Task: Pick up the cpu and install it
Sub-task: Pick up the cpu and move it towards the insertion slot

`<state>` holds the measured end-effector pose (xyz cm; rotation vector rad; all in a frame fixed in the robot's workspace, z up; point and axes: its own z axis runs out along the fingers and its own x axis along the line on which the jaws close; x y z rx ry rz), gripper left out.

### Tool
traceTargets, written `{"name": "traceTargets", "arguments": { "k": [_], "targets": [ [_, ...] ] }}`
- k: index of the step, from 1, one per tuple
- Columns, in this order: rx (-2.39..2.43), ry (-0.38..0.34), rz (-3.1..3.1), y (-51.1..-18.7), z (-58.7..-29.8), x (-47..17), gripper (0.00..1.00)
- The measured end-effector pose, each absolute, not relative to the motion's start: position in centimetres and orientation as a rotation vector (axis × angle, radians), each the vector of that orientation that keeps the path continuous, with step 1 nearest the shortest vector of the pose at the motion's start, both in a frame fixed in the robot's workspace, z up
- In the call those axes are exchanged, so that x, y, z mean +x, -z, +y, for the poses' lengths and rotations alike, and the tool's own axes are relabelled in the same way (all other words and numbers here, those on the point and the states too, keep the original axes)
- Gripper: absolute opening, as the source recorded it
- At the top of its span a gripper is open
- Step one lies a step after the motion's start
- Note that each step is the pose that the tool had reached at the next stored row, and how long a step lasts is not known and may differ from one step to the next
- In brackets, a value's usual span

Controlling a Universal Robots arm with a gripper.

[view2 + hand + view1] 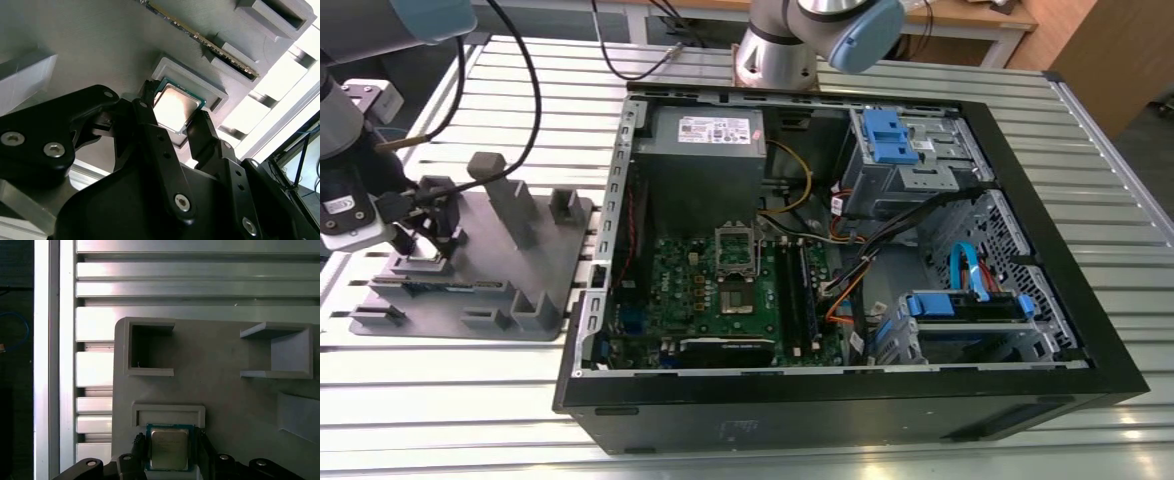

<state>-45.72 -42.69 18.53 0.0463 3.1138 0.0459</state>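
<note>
The pincer is seen in the exterior view lowered onto the grey plastic tray, which lies on the slatted aluminium table. In both wrist views the cpu is found directly between the fingers, lying flat with its silver-grey lid facing up. It is seated in a shallow nest, whose raised rim runs just beyond the pincer's tips. The nest is judged to be there so that the chip is kept square and in a known spot for gripping.

The pincer is drawn in narrow around the cpu. One finger is set at each of two opposite edges, so the chip appears to be gripped by its sides, though contact is hard to confirm. The side grip is judged to be chosen so that the lid is left bare and the underside untouched. The cpu has not yet been raised out of the nest.

Just past the nest, a memory module is held on edge in a slot of the tray. Well away from the pincer, across the table, the open computer case lies on its side. Its motherboard is thereby turned upward, with the cpu socket exposed.
</note>
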Motion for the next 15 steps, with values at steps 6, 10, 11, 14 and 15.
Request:
{"name": "traceTargets", "arguments": {
  "k": [6,10,11,14,15],
  "targets": [
    [0.047,-0.046,3.114,-18.65,-42.69,-45.71,0.53],
    [0.047,-0.046,3.114,-18.7,-42.69,-45.72,0.53],
    [0.047,-0.046,3.114,-18.72,-42.69,-45.75,0.53],
    [0.047,-0.046,3.113,-18.65,-42.69,-45.78,0.53],
    [0.047,-0.046,3.113,-18.6,-42.69,-45.78,0.53]
  ]
}}
